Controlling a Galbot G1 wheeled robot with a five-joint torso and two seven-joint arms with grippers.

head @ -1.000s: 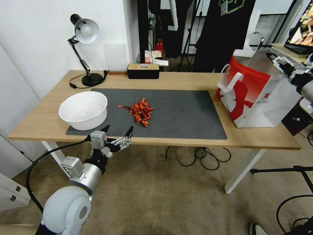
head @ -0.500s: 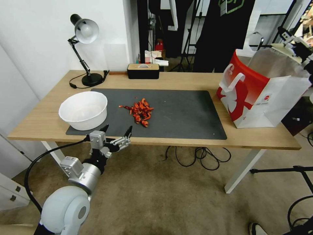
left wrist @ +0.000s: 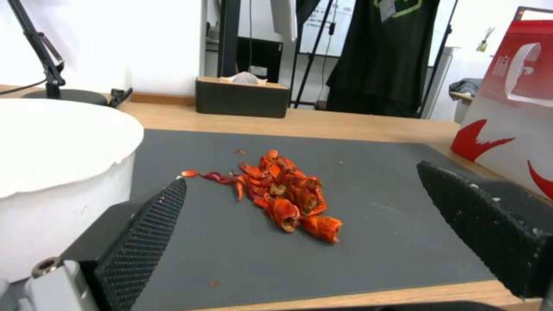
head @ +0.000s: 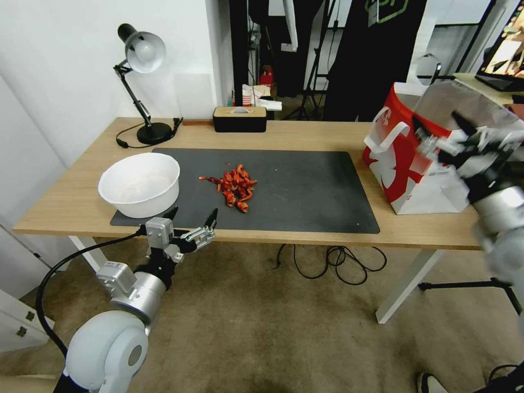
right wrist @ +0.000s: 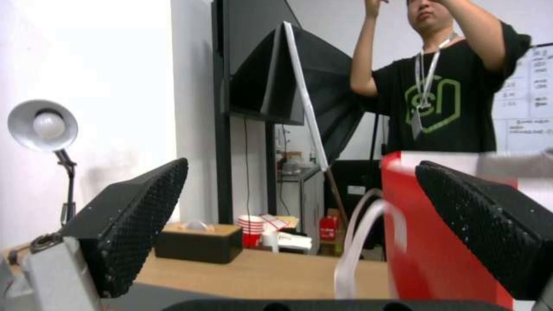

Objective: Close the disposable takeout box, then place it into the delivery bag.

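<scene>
Head view: the delivery bag (head: pixel 406 164) stands at the table's (head: pixel 305 134) right end; the right gripper (head: pixel 443 130), fingers wide apart, is in front of it. Left wrist view: the left gripper (left wrist: pixel 300 224), spread wide, faces red scraps (left wrist: pixel 285 194) on the dark mat (left wrist: pixel 374 203). Right wrist view: the bag's red side is just beyond the fingers.

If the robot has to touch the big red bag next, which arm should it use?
Probably the right. The right gripper, open, hovers just in front of the delivery bag at the table's right end. The left gripper, also open, is far off by the white bowl.
</scene>
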